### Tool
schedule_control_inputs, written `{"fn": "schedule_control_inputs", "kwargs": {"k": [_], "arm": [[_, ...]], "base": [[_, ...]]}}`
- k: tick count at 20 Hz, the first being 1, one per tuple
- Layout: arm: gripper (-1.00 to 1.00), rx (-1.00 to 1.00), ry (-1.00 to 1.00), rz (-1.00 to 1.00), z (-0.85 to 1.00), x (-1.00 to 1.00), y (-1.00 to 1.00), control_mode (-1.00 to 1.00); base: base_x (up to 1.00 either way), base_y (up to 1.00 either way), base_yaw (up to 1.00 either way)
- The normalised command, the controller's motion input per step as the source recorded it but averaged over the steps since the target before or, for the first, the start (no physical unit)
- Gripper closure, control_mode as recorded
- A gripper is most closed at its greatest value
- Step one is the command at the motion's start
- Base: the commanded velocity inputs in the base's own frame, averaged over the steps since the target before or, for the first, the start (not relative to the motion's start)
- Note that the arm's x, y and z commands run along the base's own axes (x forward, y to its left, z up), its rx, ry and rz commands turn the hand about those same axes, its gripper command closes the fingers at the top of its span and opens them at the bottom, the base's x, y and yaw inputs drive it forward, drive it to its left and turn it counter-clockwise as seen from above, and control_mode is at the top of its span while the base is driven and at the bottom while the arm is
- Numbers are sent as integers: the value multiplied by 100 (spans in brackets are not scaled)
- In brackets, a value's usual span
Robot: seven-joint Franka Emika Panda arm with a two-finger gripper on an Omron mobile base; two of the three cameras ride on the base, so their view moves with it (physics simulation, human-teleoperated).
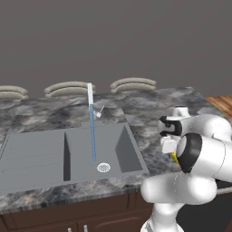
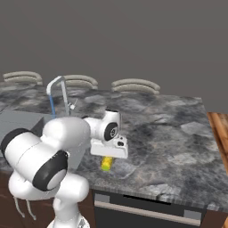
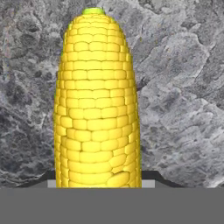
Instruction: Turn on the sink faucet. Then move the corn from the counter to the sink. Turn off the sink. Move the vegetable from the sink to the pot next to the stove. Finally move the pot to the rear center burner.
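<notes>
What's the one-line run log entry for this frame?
faucet: running | corn: on counter, right of sink | gripper: down over corn, jaws straddling it, grip unconfirmed

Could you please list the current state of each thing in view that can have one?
Sink faucet: on, a blue stream runs down into the right basin.
Sink: nothing lies in either basin; the stream lands near the drain ring.
Corn: lying on the counter, right of the sink.
Claw: low over the corn, straddling the cob; grip not confirmed.
</notes>
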Motion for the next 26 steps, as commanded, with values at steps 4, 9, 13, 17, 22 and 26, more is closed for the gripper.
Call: {"fn": "schedule_control_inputs", "kwargs": {"k": [4,9,13,17,22,26], "arm": [[100,0,0,27,33,10,90,-100],[100,1,0,28,28,22,89,-100],[100,1,0,27,14,32,88,-100],[100,0,3,8,-2,19,42,-100],[100,0,0,1,-4,21,30,-100],[100,0,0,0,-5,40,53,-100]], "base": [[0,0,0],[0,0,0],[0,0,0],[0,0,0],[0,0,0],[0,0,0]]}}
